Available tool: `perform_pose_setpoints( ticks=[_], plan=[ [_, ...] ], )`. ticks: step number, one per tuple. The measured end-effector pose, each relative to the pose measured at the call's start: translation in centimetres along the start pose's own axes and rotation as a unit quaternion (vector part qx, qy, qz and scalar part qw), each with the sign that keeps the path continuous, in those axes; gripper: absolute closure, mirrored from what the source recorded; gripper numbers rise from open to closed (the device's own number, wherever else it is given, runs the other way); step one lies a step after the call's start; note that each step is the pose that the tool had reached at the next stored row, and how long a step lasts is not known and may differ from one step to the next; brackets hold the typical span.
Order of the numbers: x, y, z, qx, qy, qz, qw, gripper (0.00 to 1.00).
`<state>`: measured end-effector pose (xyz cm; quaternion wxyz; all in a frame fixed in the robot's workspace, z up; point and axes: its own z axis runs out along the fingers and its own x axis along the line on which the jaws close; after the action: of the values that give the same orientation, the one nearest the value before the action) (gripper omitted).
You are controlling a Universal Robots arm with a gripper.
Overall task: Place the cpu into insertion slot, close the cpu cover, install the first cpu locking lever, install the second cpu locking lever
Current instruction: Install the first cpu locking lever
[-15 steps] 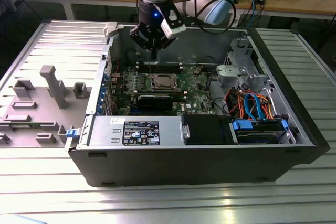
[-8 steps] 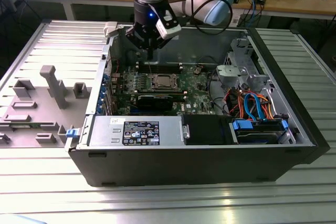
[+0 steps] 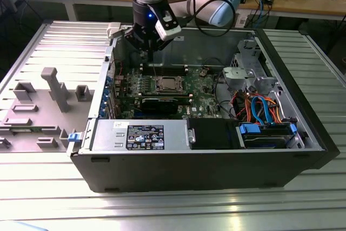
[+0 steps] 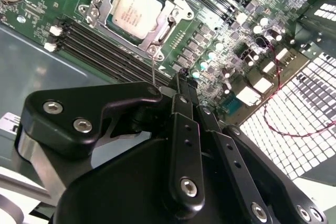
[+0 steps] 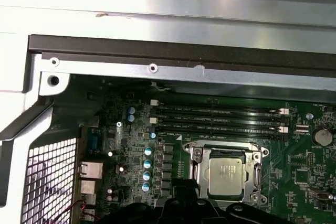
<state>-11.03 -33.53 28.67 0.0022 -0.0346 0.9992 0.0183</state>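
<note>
The open black computer case (image 3: 200, 171) is lying on a ribbed grey metal tabletop (image 3: 162, 212), and the arm's hand (image 3: 148, 50) is hanging inside the case near its far wall, above the green circuit board (image 3: 203, 87) and clear of everything on it. In the second wrist view the hand (image 4: 181, 80) is showing black, bolted finger links drawn together to a narrow tip with nothing gripped between them. The cpu (image 5: 227, 173), a small flat square with a dull silver-grey metal top, is sitting in the insertion slot (image 5: 226, 174), and the cpu cover (image 5: 257, 177), a thin bright metal frame with a square window, is lying flat around it in both wrist views; the same chip (image 4: 135, 10) is gleaming through that window in the second wrist view. Whether the locking levers are latched is too fine to tell. Long black memory slots (image 5: 220, 120) are running just beside the slot, between it and the case's bare steel far wall (image 5: 157, 66). A perforated metal grille (image 5: 50, 182) is closing off one end of the board. Open air is lying between the hand and the socket, while the case's walls are hemming the board on all sides. A grey moulded tray (image 3: 38, 109) is resting on the tabletop at the exterior view's left.
</note>
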Motion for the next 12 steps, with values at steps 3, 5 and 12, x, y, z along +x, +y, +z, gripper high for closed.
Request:
perform_pose_setpoints(
  ticks=[3, 5, 12],
  plan=[
    [0.43, 0.03, 0.04, 0.0000, 0.0000, 0.000, 1.00000, 0.89],
    [0.65, 0.04, 0.06, -0.0001, 0.0000, 0.000, 1.00000, 0.89],
    [1.33, 0.08, 0.24, -0.0001, 0.0000, 0.000, 1.00000, 0.89]
  ],
)
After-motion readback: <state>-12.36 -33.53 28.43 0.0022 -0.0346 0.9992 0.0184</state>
